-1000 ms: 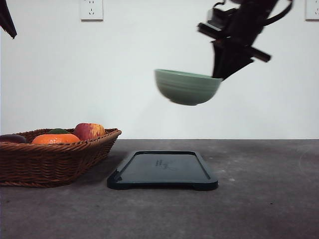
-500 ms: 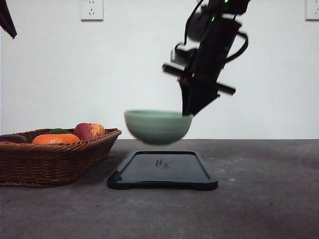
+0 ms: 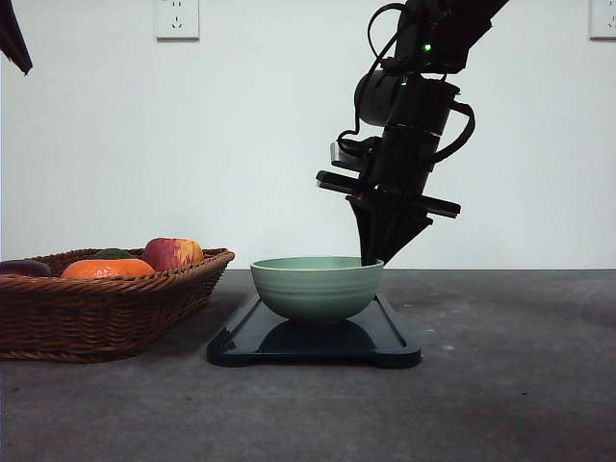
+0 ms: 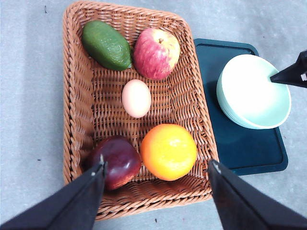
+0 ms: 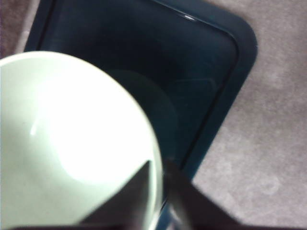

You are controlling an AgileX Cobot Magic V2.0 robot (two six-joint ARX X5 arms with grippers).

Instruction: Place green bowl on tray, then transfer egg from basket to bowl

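Wall [image 3: 241, 144]: we see plain white, evenly lit.
Sockets: one outlet [image 3: 176, 18] high left, another [image 3: 603, 18] at right edge.
Table [image 3: 500, 385]: we note dark grey, matte.

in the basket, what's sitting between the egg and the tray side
Nothing: in the left wrist view the egg is separated from the tray by bare wicker floor and the basket wall; the apple and orange flank that gap.

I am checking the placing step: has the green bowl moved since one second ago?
Yes. The green bowl came down and leftward from high above the tray and now sits on it, the right gripper at its rim.
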